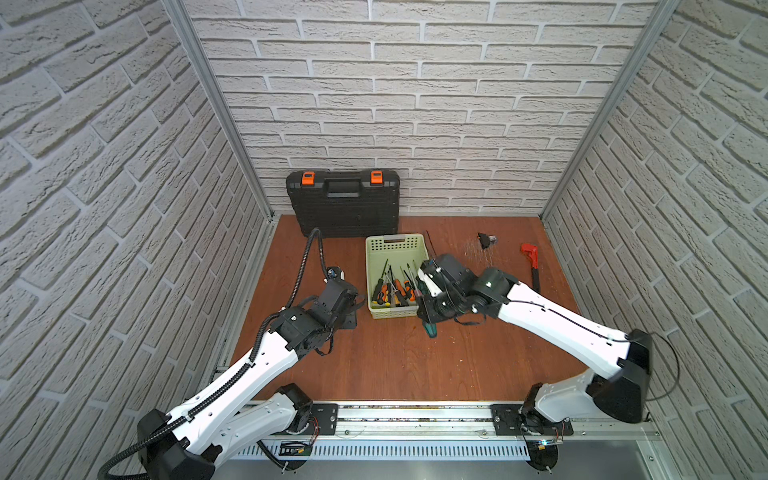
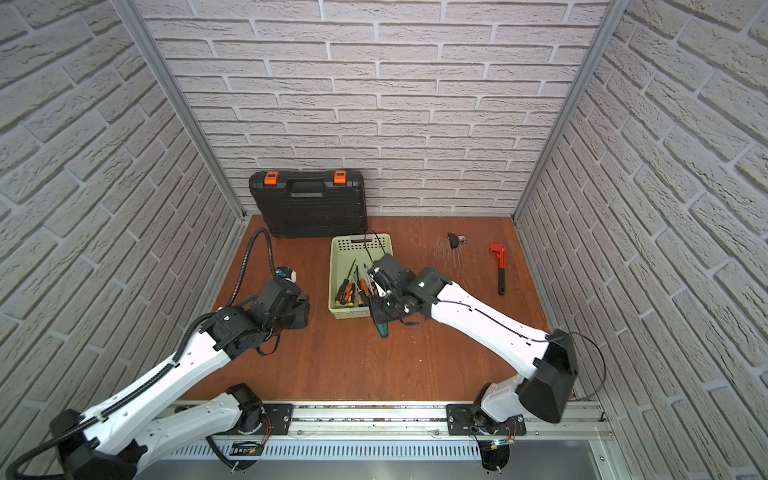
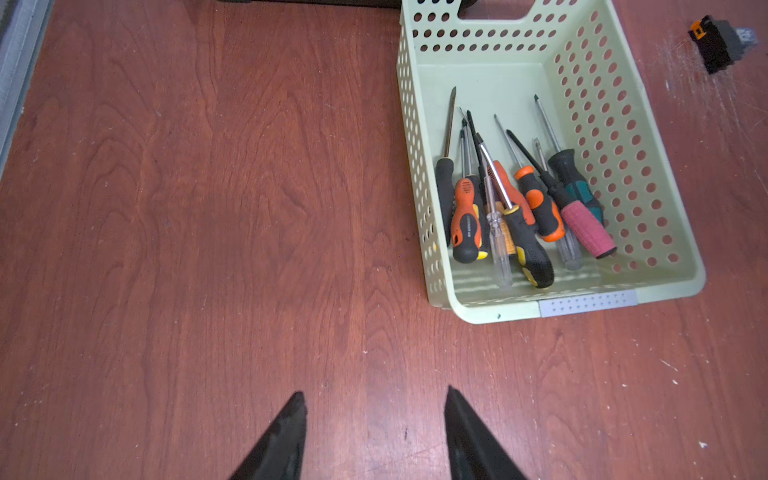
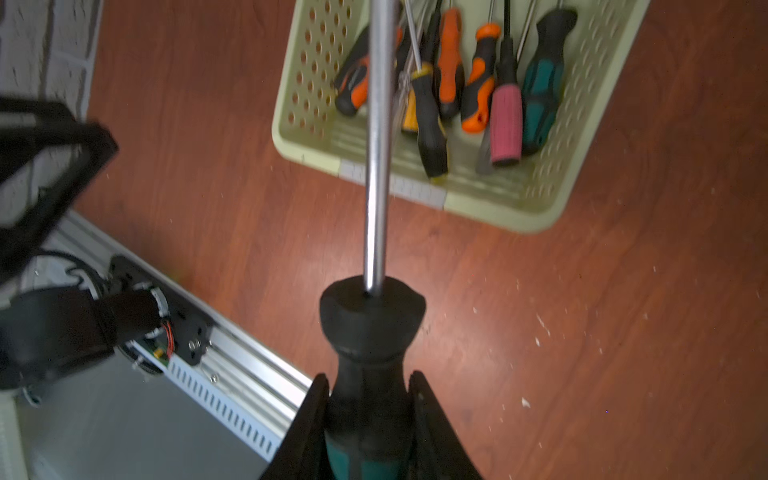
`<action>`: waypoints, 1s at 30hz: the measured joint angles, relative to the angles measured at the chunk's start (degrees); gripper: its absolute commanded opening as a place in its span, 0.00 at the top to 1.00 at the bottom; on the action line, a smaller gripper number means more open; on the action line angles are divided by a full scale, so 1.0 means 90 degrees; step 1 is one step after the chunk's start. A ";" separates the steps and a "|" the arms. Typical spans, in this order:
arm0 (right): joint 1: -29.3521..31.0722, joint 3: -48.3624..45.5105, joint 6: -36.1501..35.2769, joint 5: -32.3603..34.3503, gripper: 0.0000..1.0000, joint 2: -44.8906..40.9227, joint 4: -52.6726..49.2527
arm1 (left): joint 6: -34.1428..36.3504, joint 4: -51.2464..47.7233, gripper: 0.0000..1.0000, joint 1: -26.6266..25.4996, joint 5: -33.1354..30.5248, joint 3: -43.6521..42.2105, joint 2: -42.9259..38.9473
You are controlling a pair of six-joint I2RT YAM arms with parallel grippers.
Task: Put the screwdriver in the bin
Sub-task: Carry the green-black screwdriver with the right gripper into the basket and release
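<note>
over the middle of the table (image 1: 395,370), well back from the metal rail (image 1: 415,415) that carries both arms, the right gripper (image 4: 370,380) is clamped on the screwdriver (image 4: 372,320). its two black fingers press against the sides of the black and teal handle. in both top views the teal end of the handle sticks out beneath the gripper, just on the near side of the near right corner of the bin (image 1: 394,247). in the right wrist view the steel shaft points toward the bin and crosses its near rim. the screwdriver is in the grip, not lying in the bin.

left of the bin, the left gripper (image 3: 375,392) hangs over bare wood with its fingers apart and nothing between them.

the pale green bin sits on the table and holds a bundle of other screwdrivers (image 3: 519,208), handles toward its near end.

farther back on the right lie a small black part (image 1: 485,241) and a red-headed wrench (image 1: 533,270), both well apart from the bin. against the back wall, just behind the bin, stands a black tool case (image 1: 345,203) with orange latches.
</note>
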 measured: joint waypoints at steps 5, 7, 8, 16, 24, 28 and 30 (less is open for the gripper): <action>-0.0639 0.1574 -0.0335 -0.0323 0.94 0.1795 0.0270 | -0.0100 0.0005 0.45 0.0041 -0.0005 -0.0095 -0.0376; -0.0848 0.2076 -0.0413 -0.0539 0.94 0.2404 0.0342 | -0.0143 -0.0002 0.45 0.0063 -0.0012 -0.0163 -0.0503; -0.0916 0.2285 -0.0447 -0.0634 0.94 0.2684 0.0384 | -0.0160 -0.0005 0.45 0.0073 -0.0015 -0.0189 -0.0539; -0.1069 0.2467 -0.0330 -0.1076 0.94 0.3815 0.0695 | -0.0177 -0.0002 0.44 0.0197 -0.0027 -0.0282 -0.0566; -0.1035 0.2176 0.0027 -0.1222 0.94 0.3949 0.1195 | -0.0146 0.0000 0.44 0.0226 0.0002 -0.0420 -0.0644; -0.1035 0.2171 0.0165 -0.1241 0.92 0.4051 0.1384 | -0.0192 -0.0002 0.44 0.0250 0.0000 -0.0493 -0.0758; -0.1035 0.2169 0.0204 -0.1251 0.90 0.4099 0.1462 | -0.0197 -0.0002 0.44 0.0255 0.0000 -0.0503 -0.0801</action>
